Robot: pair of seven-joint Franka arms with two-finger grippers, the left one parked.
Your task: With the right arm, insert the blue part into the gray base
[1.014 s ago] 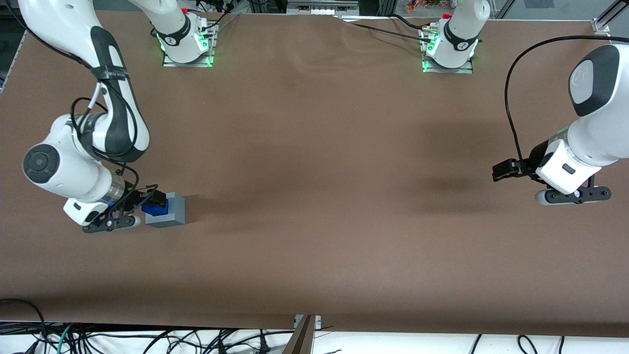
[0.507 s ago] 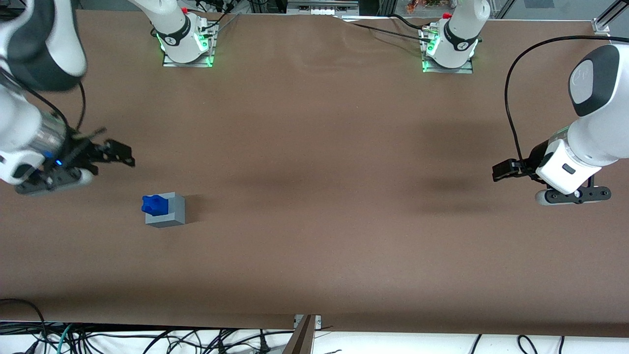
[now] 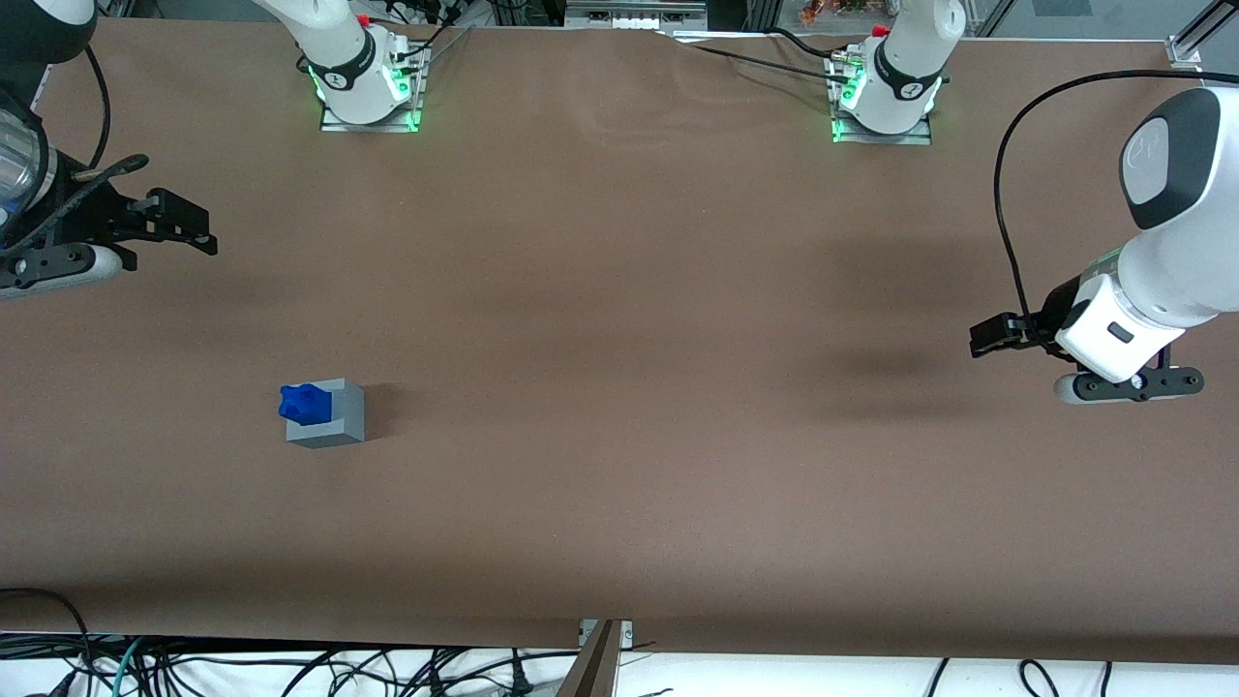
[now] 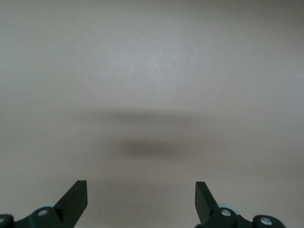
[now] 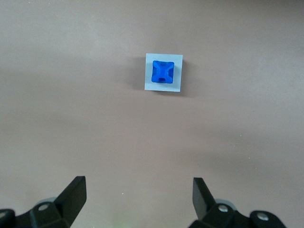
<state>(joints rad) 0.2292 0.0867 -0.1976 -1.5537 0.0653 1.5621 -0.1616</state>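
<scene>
The blue part sits in the top of the gray base on the brown table, toward the working arm's end. In the right wrist view the blue part is seated in the recess of the gray base, seen from above and far off. My right gripper is open and empty, raised well above the table and farther from the front camera than the base. In the right wrist view the gripper has its two black fingers wide apart over bare table.
The brown table spreads wide around the base. Two arm bases with green lights stand at the table's edge farthest from the front camera. Cables lie below the near edge.
My right gripper rose away from the base toward the table's working-arm end. The blue part stays in the gray base.
</scene>
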